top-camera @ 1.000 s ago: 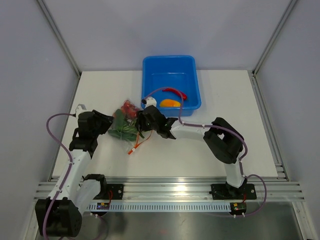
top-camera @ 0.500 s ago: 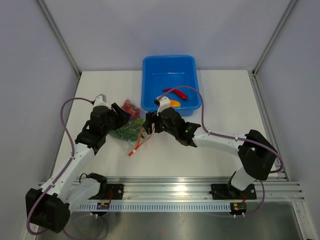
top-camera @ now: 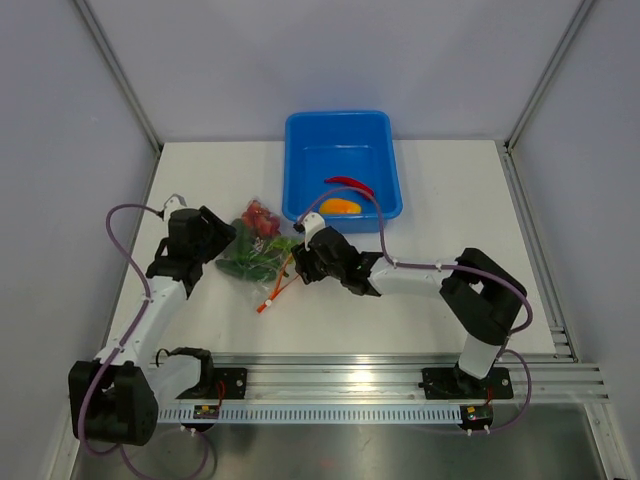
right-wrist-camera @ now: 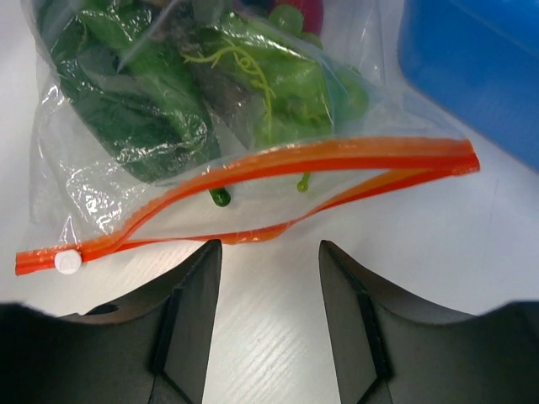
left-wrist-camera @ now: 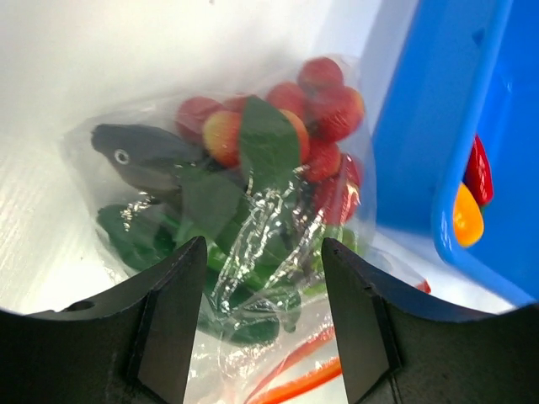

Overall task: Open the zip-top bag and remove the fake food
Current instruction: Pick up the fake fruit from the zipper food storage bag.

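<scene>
Orange zip strip (right-wrist-camera: 337, 156) of the bag (right-wrist-camera: 168, 126) lies just in front of my right fingers (right-wrist-camera: 189, 311). Its two lips stand a little apart in the middle, with the white slider (right-wrist-camera: 67, 262) at one end. The bag rests on the desk (top-camera: 450, 200) just beside the blue tub (top-camera: 300, 135), between both arms. A red chili (top-camera: 350, 184) and an orange pepper (top-camera: 340, 206) lie in the tub, while green vegetables (right-wrist-camera: 126, 109), red balls (left-wrist-camera: 324, 93) and a fish (left-wrist-camera: 139, 156) are inside the bag. Both pairs of fingers are partly open and hold nothing; the left fingers (left-wrist-camera: 173, 320) hover over the closed end. I think the good way is to pinch only the upper lip with the right, pin the closed end with the left, then lift slowly, so the thin plastic does not slip.
</scene>
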`<control>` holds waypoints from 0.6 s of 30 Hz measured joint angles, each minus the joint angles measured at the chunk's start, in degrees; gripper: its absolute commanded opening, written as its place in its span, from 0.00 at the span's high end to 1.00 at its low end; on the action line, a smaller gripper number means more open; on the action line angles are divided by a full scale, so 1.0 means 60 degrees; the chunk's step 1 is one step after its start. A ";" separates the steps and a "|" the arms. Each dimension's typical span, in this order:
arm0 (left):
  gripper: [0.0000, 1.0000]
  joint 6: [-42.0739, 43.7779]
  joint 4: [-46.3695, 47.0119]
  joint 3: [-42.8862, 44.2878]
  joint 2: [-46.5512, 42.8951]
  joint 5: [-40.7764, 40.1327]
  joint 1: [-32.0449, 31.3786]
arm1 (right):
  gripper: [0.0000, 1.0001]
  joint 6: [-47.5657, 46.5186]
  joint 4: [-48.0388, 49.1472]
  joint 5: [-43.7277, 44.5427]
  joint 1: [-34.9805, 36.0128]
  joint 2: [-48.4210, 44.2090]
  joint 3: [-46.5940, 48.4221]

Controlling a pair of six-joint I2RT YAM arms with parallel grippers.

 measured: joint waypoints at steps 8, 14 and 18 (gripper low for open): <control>0.37 -0.0860 0.0674 -0.1155 -0.0244 -0.0091 0.0991 | 0.44 -0.0648 -0.0186 0.0106 0.0226 0.0900 0.1093; 0.38 -0.1417 0.0841 -0.1381 -0.0171 -0.0302 0.1027 | 0.44 -0.1359 -0.0466 0.0634 0.0528 0.1592 0.1858; 0.40 -0.1475 0.1053 -0.1381 0.0270 -0.0346 0.1027 | 0.44 -0.1785 -0.0535 0.1038 0.0546 0.1989 0.2113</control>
